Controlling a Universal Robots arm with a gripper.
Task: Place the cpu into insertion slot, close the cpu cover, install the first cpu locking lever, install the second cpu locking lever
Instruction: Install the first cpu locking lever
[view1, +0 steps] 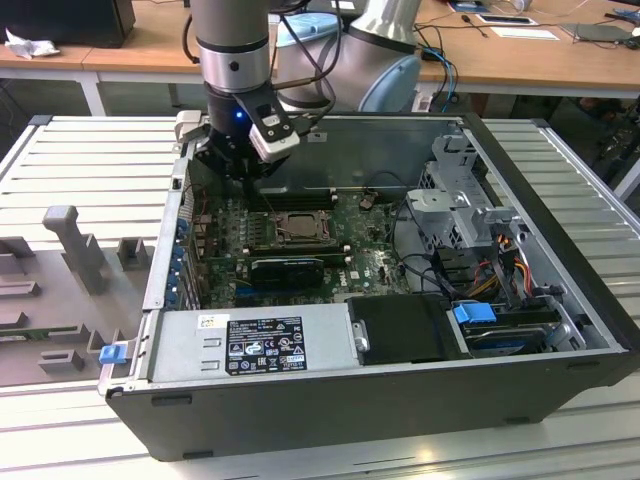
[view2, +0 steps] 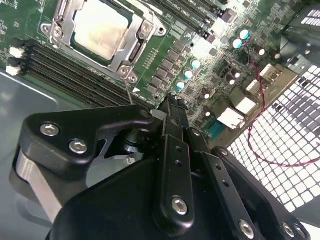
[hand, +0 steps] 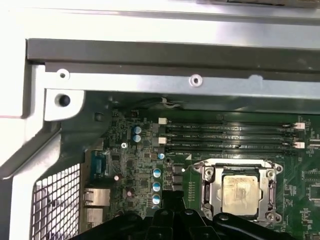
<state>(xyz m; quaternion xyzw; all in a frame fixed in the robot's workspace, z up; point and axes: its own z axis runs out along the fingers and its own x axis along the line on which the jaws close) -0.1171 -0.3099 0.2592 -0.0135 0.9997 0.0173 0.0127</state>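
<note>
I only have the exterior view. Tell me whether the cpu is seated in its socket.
Observer: In both wrist views the cpu is seated, its pale top facing up.
Operator: Report on the cpu cover.
Observer: In the first wrist view the cpu cover lies flat, and it frames the cpu on all sides.
Operator: Place the gripper for me.
Observer: In the second wrist view the gripper is off to one side of the cpu cover. It is not over the cpu, and its tip is close to the blue-topped capacitors on the board.
</note>
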